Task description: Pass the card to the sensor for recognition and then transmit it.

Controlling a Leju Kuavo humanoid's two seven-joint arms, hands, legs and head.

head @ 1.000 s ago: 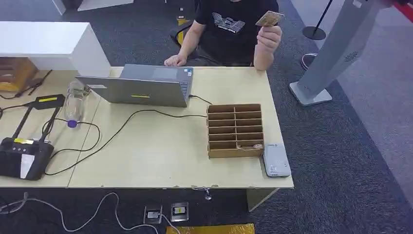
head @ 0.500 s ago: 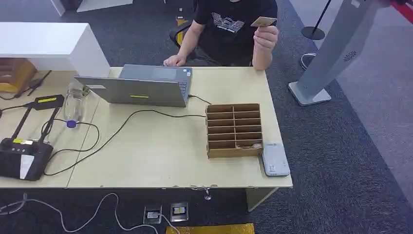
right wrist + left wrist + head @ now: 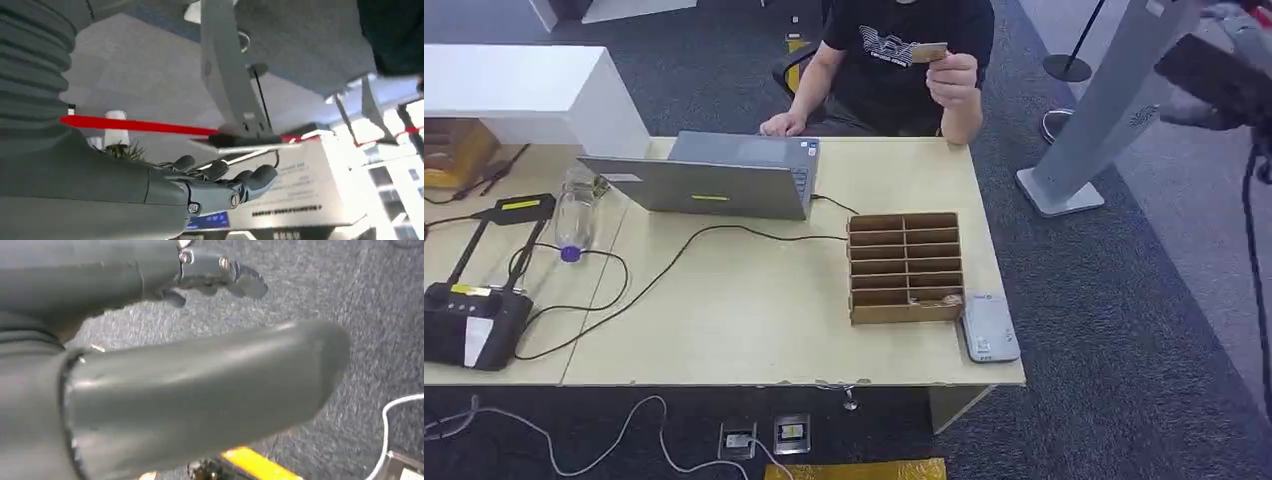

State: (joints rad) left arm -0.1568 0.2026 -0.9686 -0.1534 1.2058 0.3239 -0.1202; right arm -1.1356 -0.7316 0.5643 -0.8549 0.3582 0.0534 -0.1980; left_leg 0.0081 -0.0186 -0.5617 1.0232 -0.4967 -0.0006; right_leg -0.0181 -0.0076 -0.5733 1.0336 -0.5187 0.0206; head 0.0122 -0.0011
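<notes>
- dark grey carpet (image 3: pixel 1124 330) surrounds a pale wooden desk (image 3: pixel 754 320), and a person in a black t-shirt (image 3: pixel 894 60) sits at its far side.
- you can see the card (image 3: pixel 927 52) pinched in that person's raised hand (image 3: pixel 954 80), above the desk's far edge and well apart from everything on the desk.
- your sensor, a small grey card reader (image 3: pixel 990 328), lies flat at the desk's near right corner, touching the side of a brown cardboard divider box (image 3: pixel 906 267).
- a grey laptop (image 3: pixel 714 180) stands open toward the person, with a black cable (image 3: pixel 674 260) trailing across the desk.
- a clear plastic bottle (image 3: pixel 576 215) and a black device (image 3: pixel 469 320) sit at the desk's left.
- your right hand (image 3: pixel 220 187) is up in the air holding nothing, its fingers stretched out and slightly apart; the head view shows it blurred at the upper right (image 3: pixel 1224 75).
- your left hand (image 3: pixel 200 380) hangs over the carpet, empty, with thumb and fingers apart.
- a grey slanted kiosk stand (image 3: pixel 1104 110) rises to the right of the desk.
</notes>
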